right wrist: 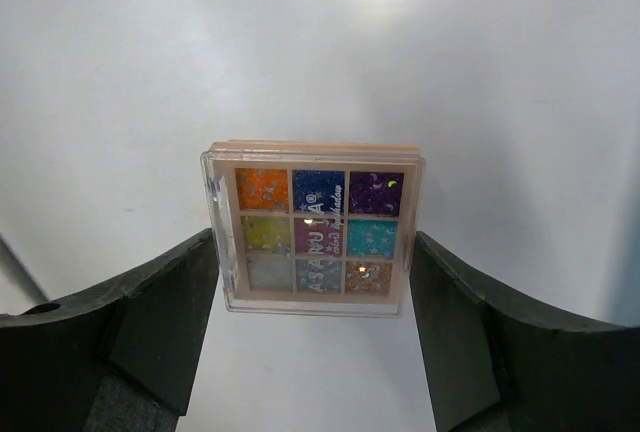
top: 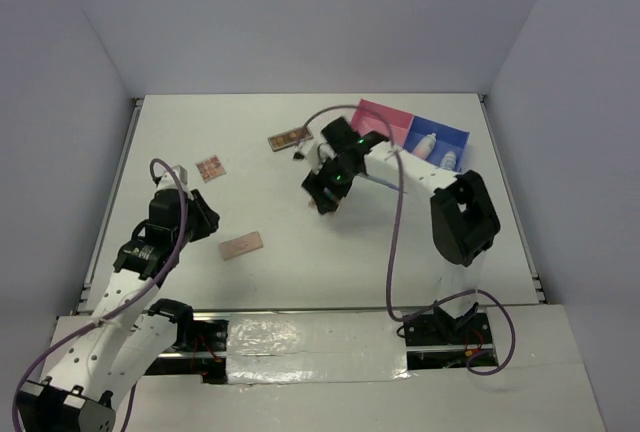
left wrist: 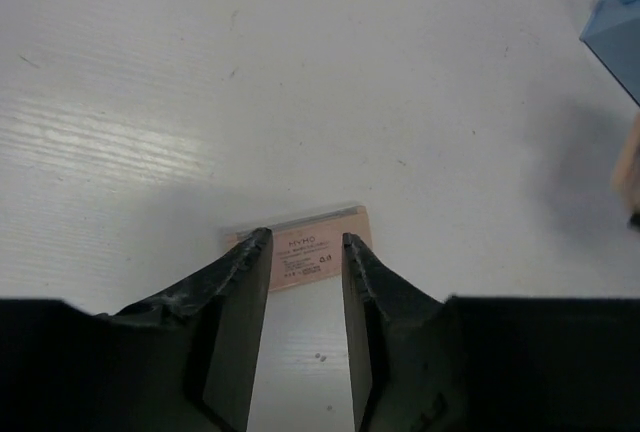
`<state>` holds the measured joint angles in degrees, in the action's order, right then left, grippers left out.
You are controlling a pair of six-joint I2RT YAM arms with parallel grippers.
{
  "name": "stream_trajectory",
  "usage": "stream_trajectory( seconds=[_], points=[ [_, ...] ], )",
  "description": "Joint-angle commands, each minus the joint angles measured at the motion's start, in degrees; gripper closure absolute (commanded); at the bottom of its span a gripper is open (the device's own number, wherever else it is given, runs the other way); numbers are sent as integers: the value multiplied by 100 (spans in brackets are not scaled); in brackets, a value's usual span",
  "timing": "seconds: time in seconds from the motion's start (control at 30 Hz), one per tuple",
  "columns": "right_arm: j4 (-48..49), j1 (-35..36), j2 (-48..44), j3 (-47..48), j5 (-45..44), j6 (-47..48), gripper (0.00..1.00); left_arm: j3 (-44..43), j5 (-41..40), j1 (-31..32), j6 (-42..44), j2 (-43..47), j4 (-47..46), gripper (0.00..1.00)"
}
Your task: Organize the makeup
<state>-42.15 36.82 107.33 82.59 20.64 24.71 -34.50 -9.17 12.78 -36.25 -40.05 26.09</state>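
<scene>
My right gripper [right wrist: 313, 252] is shut on the square multicolour palette [right wrist: 318, 229], clamped by its two side edges and held above the white table; in the top view this gripper [top: 322, 197] hangs mid-table, left of the tray. My left gripper [left wrist: 305, 242] is open, and the flat pink palette [left wrist: 300, 249] lies on the table just beyond its fingertips. In the top view that palette [top: 241, 245] lies right of the left gripper [top: 206, 223]. A brown palette [top: 290, 138] and a small square palette [top: 210, 168] lie farther back. Two white bottles [top: 428, 144] stand in the tray's blue half.
The pink-and-blue compartment tray [top: 385, 115] stands at the back right; its blue corner [left wrist: 615, 37] shows in the left wrist view. A small dark part of my right gripper's camera mount shows by the brown palette. The table's raised edges run along left and right.
</scene>
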Motion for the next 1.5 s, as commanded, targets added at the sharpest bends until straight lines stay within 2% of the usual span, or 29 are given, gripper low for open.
stream_trajectory(
  seconds=[0.0, 0.13, 0.23, 0.4, 0.63, 0.67, 0.73, 1.07, 1.17, 1.2, 1.27, 1.47],
  points=[
    [-39, -657, -564, 784, 29, 263, 86, 92, 293, -30, -145, -46, -315, 51],
    [-100, -1579, -126, 1715, -289, -131, 92, 145, 398, -38, -251, -169, -385, 27],
    [-153, -2248, 349, 2645, -420, -597, 92, 163, 486, -38, -277, -283, -464, 24],
    [-197, -2802, 1078, 3360, -719, -1073, 87, 128, 592, -47, -225, -486, -534, 19],
    [-127, -2952, 1484, 3519, -772, -1258, 73, 75, 767, -47, -154, -793, -640, 18],
    [-118, -2961, 1545, 3510, -807, -1275, 68, 75, 794, -38, -154, -811, -657, 17],
    [-83, -3005, 1598, 3492, -834, -1311, 63, 75, 811, -47, -154, -864, -684, 17],
    [-12, -3023, 1800, 3334, -939, -1214, 46, 242, 820, -47, -181, -890, -780, 16],
    [-21, -3040, 1844, 3352, -992, -1170, 41, 312, 759, -56, -181, -943, -798, 13],
    [-4, -3031, 1844, 3334, -1001, -1170, 37, 312, 637, -65, -233, -960, -755, 7],
    [31, -3031, 1827, 3308, -1001, -1179, 33, 295, 557, -73, -242, -1013, -719, 2],
    [23, -3023, 1783, 3334, -1001, -1161, 29, 242, 592, -135, -207, -1092, -728, 1]
  ],
)
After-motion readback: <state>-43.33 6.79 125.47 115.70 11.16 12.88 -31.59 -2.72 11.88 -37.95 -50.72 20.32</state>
